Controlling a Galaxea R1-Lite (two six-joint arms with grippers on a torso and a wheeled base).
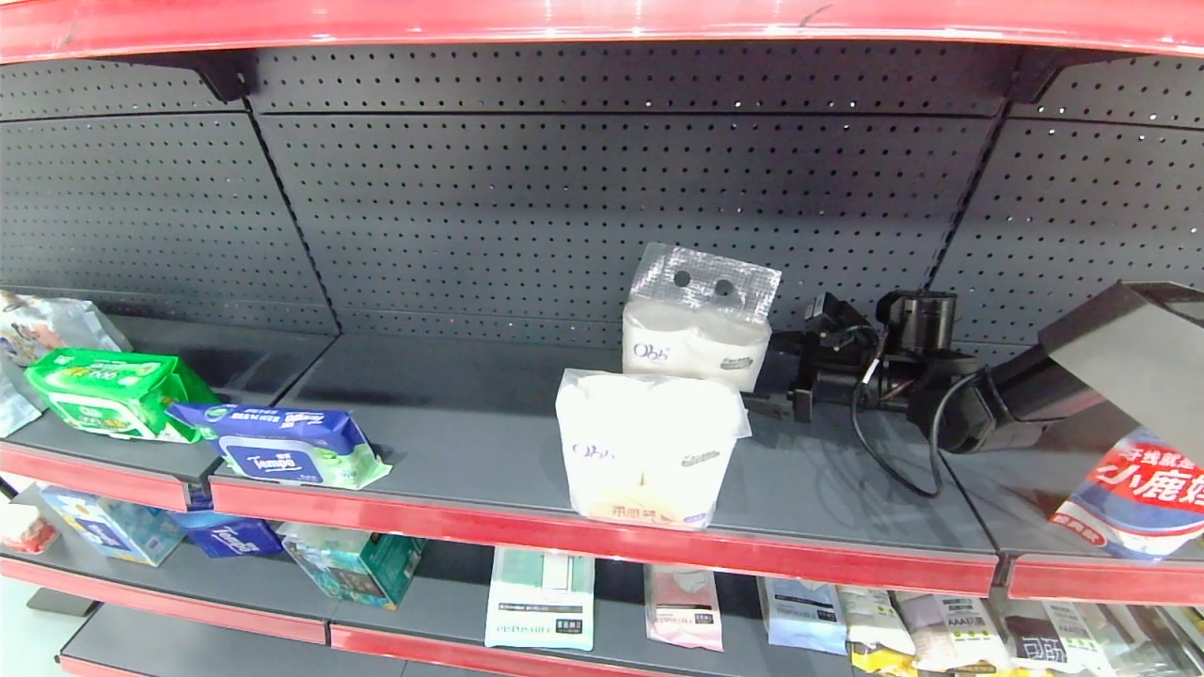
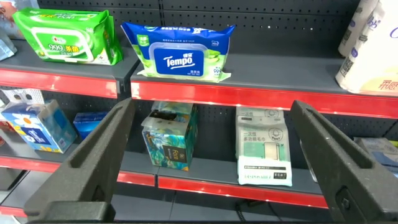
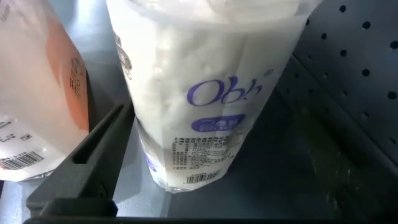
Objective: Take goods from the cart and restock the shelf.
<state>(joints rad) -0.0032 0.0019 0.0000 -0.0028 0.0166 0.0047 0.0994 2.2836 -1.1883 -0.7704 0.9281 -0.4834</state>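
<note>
Two white packs of paper rolls stand on the grey shelf (image 1: 451, 423): one near the red front edge (image 1: 649, 447), one behind it by the pegboard (image 1: 696, 324). My right gripper (image 1: 776, 400) is on the shelf, close against the rear pack's right side, and is open. In the right wrist view the rear pack (image 3: 205, 93) stands upright just past one dark finger (image 3: 87, 165), with the front pack (image 3: 37, 106) beside it. My left gripper (image 2: 211, 162) is open and holds nothing, out in front of the shelf below.
Blue wipes (image 1: 282, 447) and green wipes (image 1: 113, 390) lie at the shelf's left end. A red and blue bag (image 1: 1143, 498) is at the right. The lower shelf holds a teal box (image 2: 169, 134), a white pouch (image 2: 263, 146) and several other packs.
</note>
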